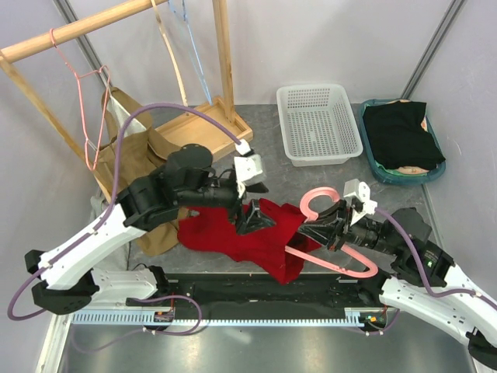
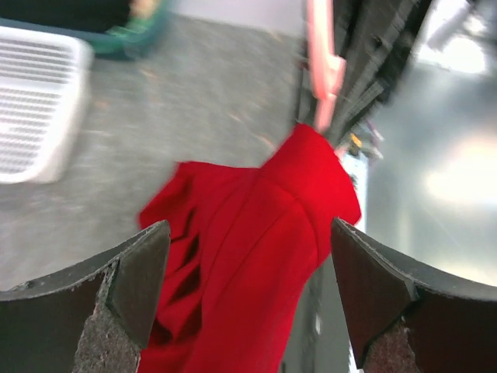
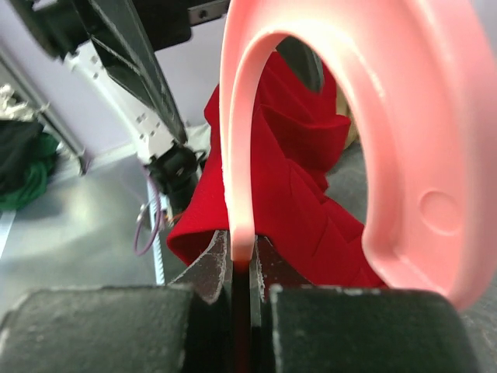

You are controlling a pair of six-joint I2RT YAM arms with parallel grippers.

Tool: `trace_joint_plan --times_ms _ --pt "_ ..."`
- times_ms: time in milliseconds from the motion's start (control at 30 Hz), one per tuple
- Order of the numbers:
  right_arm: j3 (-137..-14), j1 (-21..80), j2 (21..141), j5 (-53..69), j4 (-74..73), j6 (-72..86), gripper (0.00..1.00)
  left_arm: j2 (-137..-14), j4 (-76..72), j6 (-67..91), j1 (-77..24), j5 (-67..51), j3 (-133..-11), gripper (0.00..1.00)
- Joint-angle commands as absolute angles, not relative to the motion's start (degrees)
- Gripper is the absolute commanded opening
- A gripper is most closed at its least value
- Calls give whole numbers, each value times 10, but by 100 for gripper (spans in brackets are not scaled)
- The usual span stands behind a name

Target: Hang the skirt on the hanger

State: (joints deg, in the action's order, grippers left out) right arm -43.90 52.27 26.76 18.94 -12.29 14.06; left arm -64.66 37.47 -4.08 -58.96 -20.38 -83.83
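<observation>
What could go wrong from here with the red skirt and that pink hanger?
The left pincer stands open above the skirt, gripping nothing, so the cloth could slide away from the hanger if that moves. The right pincer pinches only the hanger's thin edge; the hanger might twist or slip under the cloth's weight.

bright, even light; left wrist view blurred, perhaps by motion; glare on metal tabletop (image 2: pixel 458 179).

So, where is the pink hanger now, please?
In the top view, the pink hanger is right of centre, held by the right gripper, against the red skirt.
</observation>
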Motion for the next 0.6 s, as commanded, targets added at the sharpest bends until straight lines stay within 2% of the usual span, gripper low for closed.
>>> trace_joint_plan --times_ms 0,133,267,300,433,533,567 --pt "-490 523 277 261 -121 116 0 -676 461 -110 -592 -366 -861 88" --pt "-491 524 278 279 -125 111 0 -687 480 -120 -592 -405 -827 81" --pt "-493 524 286 304 -125 109 0 -700 481 -114 -592 -402 -801 63" --pt "-493 524 288 304 -124 110 0 -704 482 -113 -592 -410 -793 61" --pt "-493 524 297 300 -116 106 0 -719 479 -110 -592 -399 -772 64" --pt "-492 524 301 284 -112 108 0 -719 462 -92 -592 -332 -762 45" --pt "-492 524 301 273 -114 107 0 -716 455 -80 -592 -306 -756 28"
